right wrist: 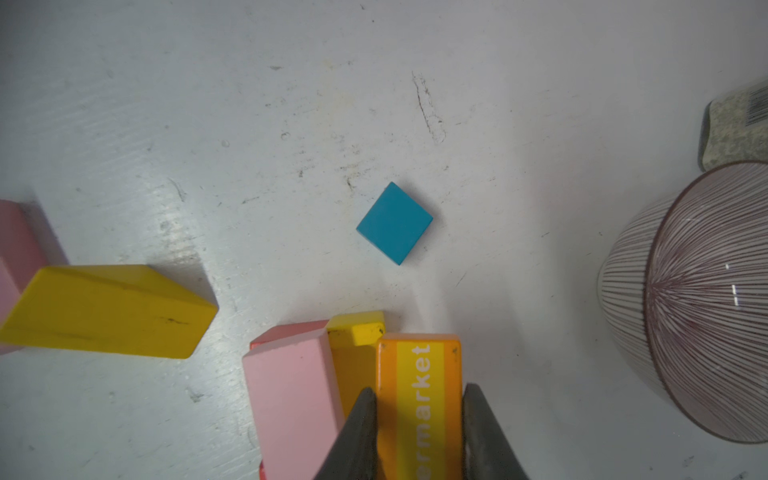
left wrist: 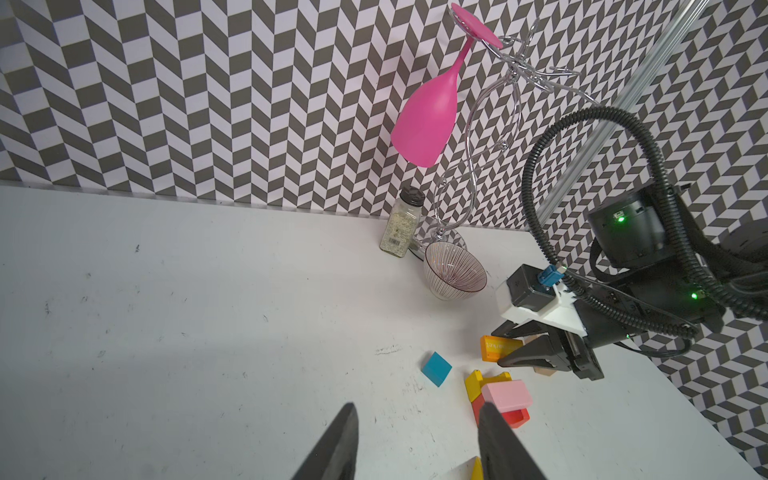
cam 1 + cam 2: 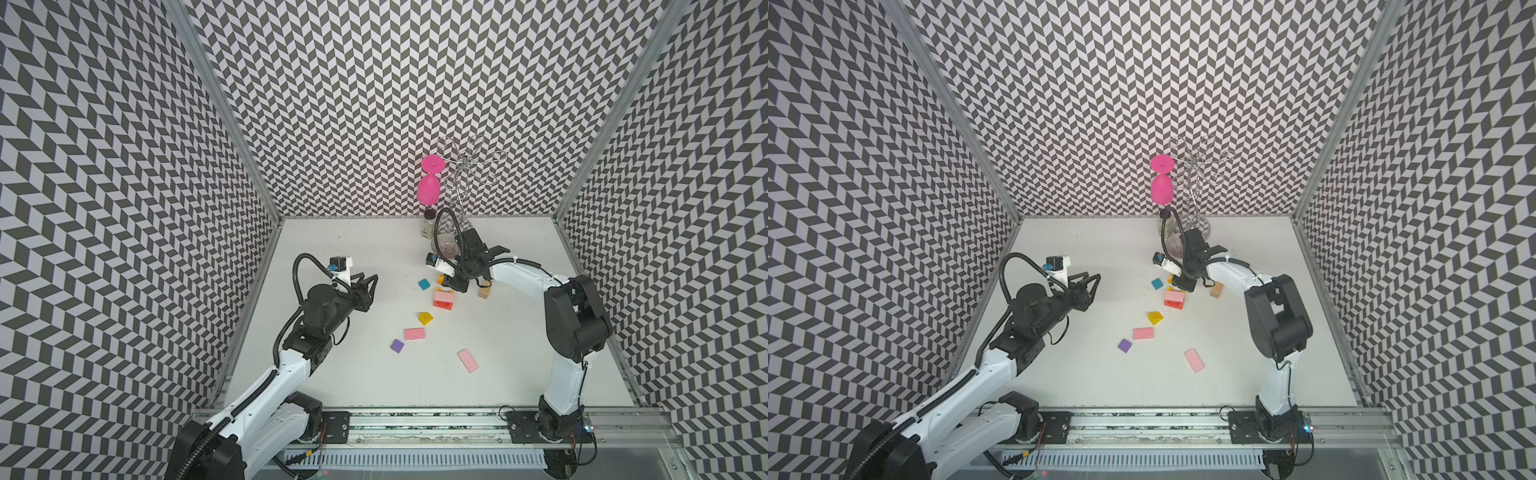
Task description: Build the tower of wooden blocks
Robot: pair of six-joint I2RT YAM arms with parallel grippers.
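Note:
My right gripper [image 1: 419, 392] is shut on an orange block [image 1: 419, 361] lettered "market", held just above the table. Right beside it stands a small stack: a pink slab [image 1: 291, 395] on a red block [image 2: 517, 417], with a yellow piece [image 1: 357, 332] against it. A teal block [image 3: 424, 284] lies just beyond. A yellow wedge [image 3: 425, 318], two pink slabs [image 3: 414, 334] [image 3: 468, 360], a purple block [image 3: 397, 345] and a plain wood block [image 3: 484, 291] lie loose. My left gripper [image 3: 370, 277] hovers open and empty, left of the blocks.
A pink goblet [image 3: 428, 189] hangs upside down on a wire rack [image 3: 465, 166] at the back wall. A spice jar [image 2: 401, 228] and a ribbed glass bowl [image 2: 455, 272] stand close behind my right gripper. Patterned walls enclose the table on three sides.

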